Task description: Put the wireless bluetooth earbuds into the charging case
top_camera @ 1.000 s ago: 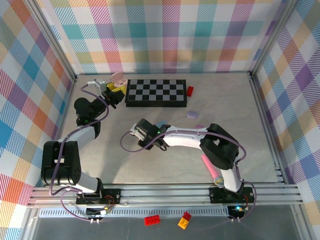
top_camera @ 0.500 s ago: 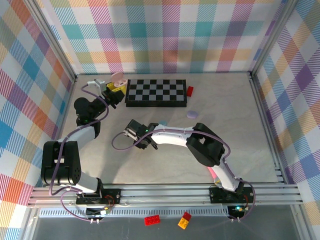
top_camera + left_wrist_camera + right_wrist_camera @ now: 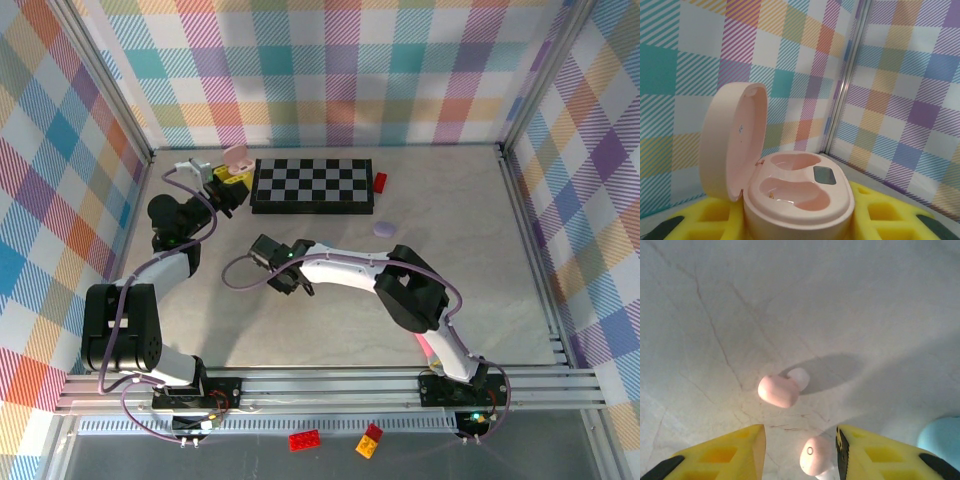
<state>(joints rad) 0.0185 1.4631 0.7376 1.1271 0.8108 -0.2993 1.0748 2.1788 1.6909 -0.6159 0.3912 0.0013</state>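
Two small pink plastic earbuds lie on the pale marbled table, one of them between the parted jaws of my right gripper. My left gripper clamps the open pink oval charging case at far left. We're at the pick step; next I'd centre on it, lower and close.

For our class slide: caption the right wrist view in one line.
Open right pincer over two pink earbuds lying on the marble table.

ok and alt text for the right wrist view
Two pale pink earbuds lie on a marbled grey table under the open right gripper: the far earbud mid-frame, the near earbud between the yellow fingers. A teal object pokes in at lower right.
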